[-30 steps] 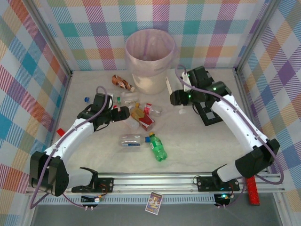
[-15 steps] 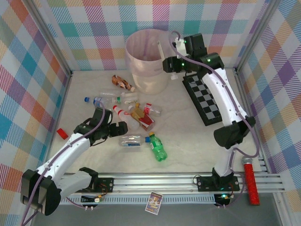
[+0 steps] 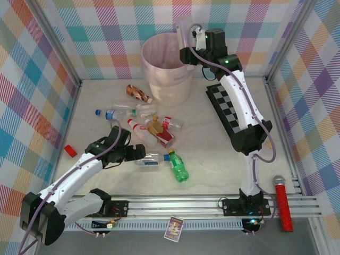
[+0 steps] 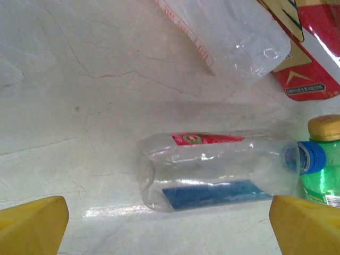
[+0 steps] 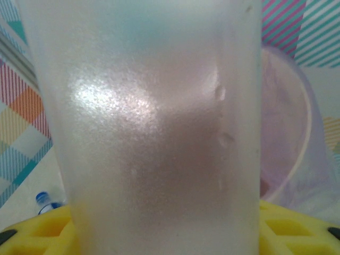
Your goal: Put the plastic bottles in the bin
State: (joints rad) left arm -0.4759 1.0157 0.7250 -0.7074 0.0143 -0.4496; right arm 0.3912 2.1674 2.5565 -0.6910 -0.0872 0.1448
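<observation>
Evidently the job is in its early part; the right end effector (image 3: 187, 47) is raised at the right rim of the bin (image 3: 167, 87), clamped on a frosted bottle (image 3: 184, 27) that stands upright just above the rim, not yet let go; in the right wrist view the frosted bottle (image 5: 143, 133) sits between the yellow fingers, with the bin (image 5: 287, 122) behind it to the right.

Meanwhile the left end effector (image 3: 135, 152) hangs low over the desk (image 3: 212, 159) with its fingers wide apart, just beside a clear bottle (image 3: 149, 158) lying on its side; the left wrist view shows that clear bottle (image 4: 218, 170) with its blue cap to the right, touched by neither fingertip, and a green bottle (image 4: 319, 183) just beyond the cap.

Most of the work is left, I judge; on the desk lie the clear bottle, the green bottle (image 3: 179, 167), a brown bottle (image 3: 137, 93) near the foot of the bin, and a loose cluster of clear and red-labelled ones between them; a checkerboard (image 3: 228, 111) and a red stick (image 3: 281, 204) are not part of the job.

Hard to make out: whether anything lies inside the bin, since the pink liner hides its bottom; the cap end of the frosted bottle, cut off in the wrist view; how many bottles the cluster holds, as they overlap; whether the red pack (image 3: 166, 137) is a bottle at all.
</observation>
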